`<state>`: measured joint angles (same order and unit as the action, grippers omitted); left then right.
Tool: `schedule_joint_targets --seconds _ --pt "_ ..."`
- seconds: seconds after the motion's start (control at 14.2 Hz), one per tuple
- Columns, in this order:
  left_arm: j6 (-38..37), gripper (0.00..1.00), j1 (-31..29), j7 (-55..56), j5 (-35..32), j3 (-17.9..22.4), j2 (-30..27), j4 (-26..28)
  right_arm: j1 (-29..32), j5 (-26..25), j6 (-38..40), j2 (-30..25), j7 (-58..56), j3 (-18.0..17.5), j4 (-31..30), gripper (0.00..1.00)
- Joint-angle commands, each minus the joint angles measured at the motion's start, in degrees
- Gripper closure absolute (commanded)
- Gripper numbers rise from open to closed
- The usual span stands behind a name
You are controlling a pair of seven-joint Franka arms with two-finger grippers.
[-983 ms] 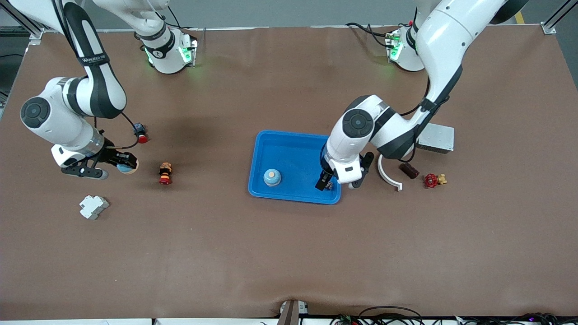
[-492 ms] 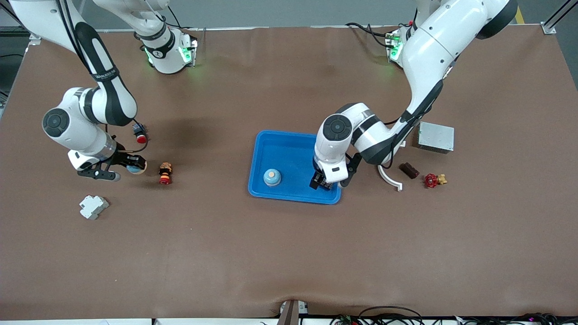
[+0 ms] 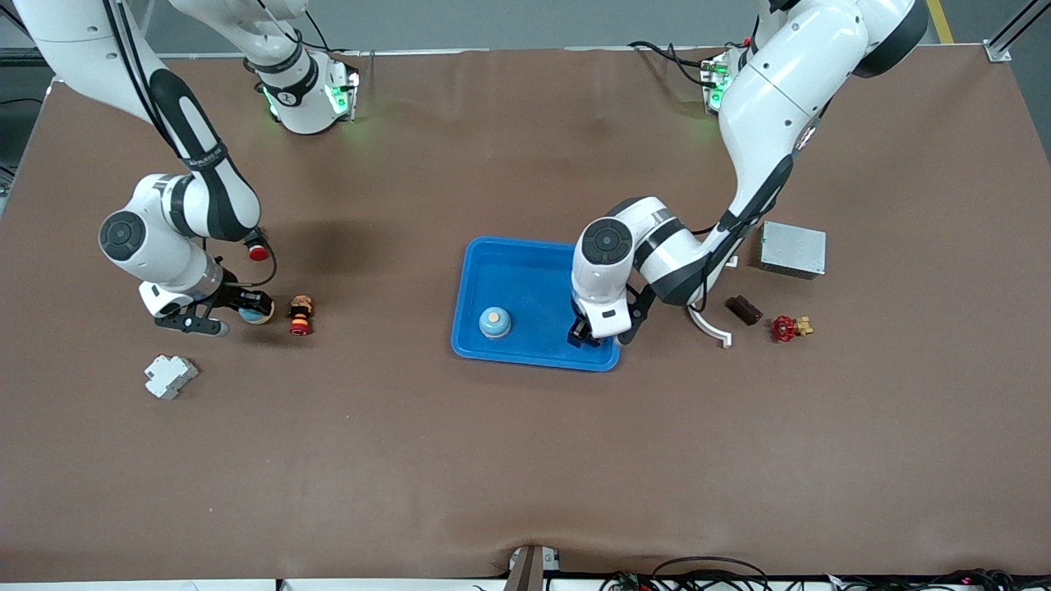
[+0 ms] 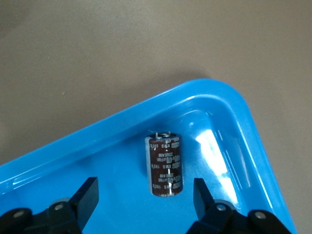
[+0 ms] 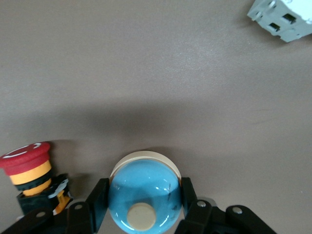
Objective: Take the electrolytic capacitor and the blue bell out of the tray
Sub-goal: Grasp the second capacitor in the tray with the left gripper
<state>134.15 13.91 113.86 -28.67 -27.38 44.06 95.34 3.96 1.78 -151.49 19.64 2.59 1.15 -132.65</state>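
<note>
Capacitor, a brown cylindrical can with silver print, lies loose in the corner of the blue plastic tray toward the left arm's end, left gripper just above it with fingers spread and touching nothing. Right gripper clamps a blue domed bell with cream base over bare table beside the red-capped emergency stop button. A second blue bell sits in the tray; white plastic block lies nearer the camera.
</note>
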Motion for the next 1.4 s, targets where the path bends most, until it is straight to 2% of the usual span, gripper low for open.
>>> schedule_joint_targets --seconds 0.0,0.28,0.35,0.42,0.56,0.63,0.7,0.77,0.98,1.05,1.33 --pt "0.9 0.15 0.8 1.0 -1.7 1.0 1.1 -1.3 1.8 0.4 -0.9 0.7 -1.3 -1.1 0.2 1.00" --pt "2.3 0.17 0.8 0.9 -2.6 2.0 1.6 -1.3 2.4 0.5 -2.4 1.9 -1.2 -1.1 0.2 1.00" --pt "2.6 0.18 0.8 0.9 -2.7 2.0 2.0 -1.3 2.6 0.6 -2.4 2.0 -1.1 -1.1 0.3 0.70" --pt "2.6 0.19 0.9 0.8 -2.7 2.1 2.2 -1.4 3.0 1.2 -2.5 2.4 -1.1 -1.2 0.4 0.01" --pt "2.6 0.26 0.9 0.9 -2.7 2.0 2.0 -1.3 2.9 1.7 -2.7 2.4 -1.2 -1.2 0.4 0.00" --pt "2.6 0.44 0.8 0.8 -2.9 2.0 1.9 -1.4 2.9 1.7 -2.6 2.4 -1.2 -1.2 0.5 0.00" --pt "2.6 0.79 0.9 0.5 -3.1 2.0 1.9 -1.4 2.7 1.7 -2.6 2.3 -1.3 -1.2 0.5 0.00" --pt "2.6 0.98 0.9 0.4 -3.2 2.0 1.8 -1.6 2.6 1.7 -2.5 2.2 -1.3 -1.2 0.5 0.00" --pt "2.4 1.00 0.9 1.1 -3.1 1.8 0.8 -1.9 2.0 1.6 -1.5 -0.2 -2.7 -1.4 1.4 0.00" --pt "1.7 1.00 0.7 1.1 -2.8 1.6 -0.7 -1.6 1.8 1.6 1.2 -0.9 -3.3 -1.5 3.1 0.00" --pt "-1.0 1.00 -0.7 0.8 0.3 0.6 -6.7 -1.6 -1.0 1.6 28.0 -1.0 -1.7 -1.4 20.5 0.00"
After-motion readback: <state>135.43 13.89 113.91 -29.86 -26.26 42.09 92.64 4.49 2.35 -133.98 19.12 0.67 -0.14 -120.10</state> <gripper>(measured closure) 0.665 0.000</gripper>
